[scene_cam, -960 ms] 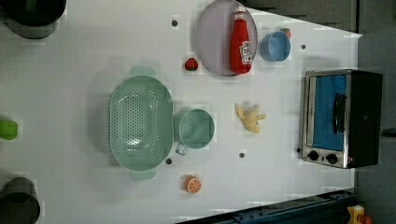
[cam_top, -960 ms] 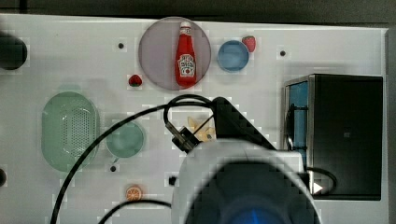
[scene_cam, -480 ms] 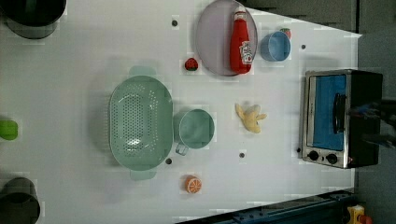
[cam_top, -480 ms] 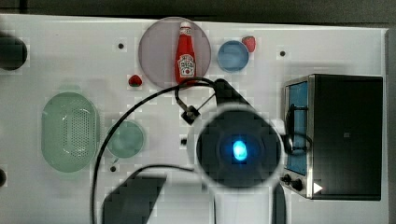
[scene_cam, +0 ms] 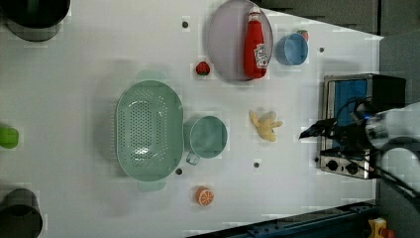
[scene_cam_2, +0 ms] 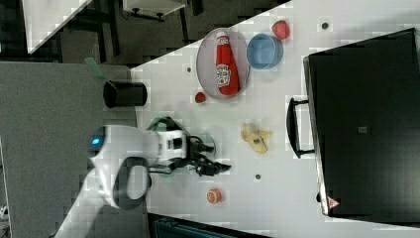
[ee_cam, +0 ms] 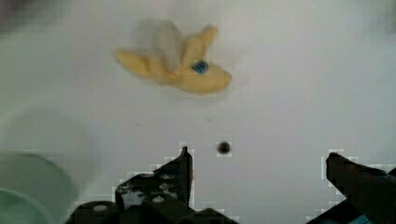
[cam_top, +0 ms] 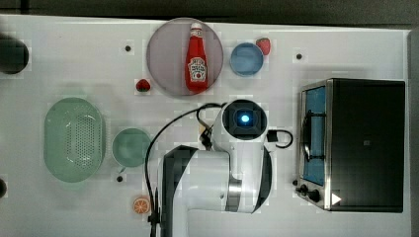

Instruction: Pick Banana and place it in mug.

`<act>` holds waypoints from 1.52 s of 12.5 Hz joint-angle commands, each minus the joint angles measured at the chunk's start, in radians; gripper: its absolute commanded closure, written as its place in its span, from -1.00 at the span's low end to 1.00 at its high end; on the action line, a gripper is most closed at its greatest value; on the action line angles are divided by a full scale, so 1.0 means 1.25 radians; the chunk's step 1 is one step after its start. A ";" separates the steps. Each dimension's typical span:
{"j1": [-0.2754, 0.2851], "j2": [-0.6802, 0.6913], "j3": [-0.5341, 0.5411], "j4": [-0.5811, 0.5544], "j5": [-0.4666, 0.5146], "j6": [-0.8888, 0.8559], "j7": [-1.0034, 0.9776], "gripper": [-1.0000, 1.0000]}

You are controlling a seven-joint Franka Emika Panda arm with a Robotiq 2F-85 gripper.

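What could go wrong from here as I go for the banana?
The banana is a splayed, peeled shape lying flat on the table, so the open gripper may pinch only a peel flap and drop it.

The mug sits right against the basket; a slightly off release could land the banana in the basket.

The toaster oven stands close beside the approach path.

White tabletop: green perforated basket, mint mug touching its right side; peeled banana right of mug; ketchup bottle lying on grey plate; blue cup; strawberry; orange half; toaster oven; pincer before the oven, empty
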 commanded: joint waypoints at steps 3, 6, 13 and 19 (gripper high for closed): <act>-0.007 0.090 0.026 0.001 -0.005 0.185 -0.164 -1.00; -0.006 0.175 0.028 -0.010 -0.005 0.304 -0.169 -1.00; -0.006 0.315 0.039 -0.029 -0.005 0.530 -0.169 -1.00; -0.007 0.340 0.047 -0.043 -0.005 0.562 -0.169 -0.42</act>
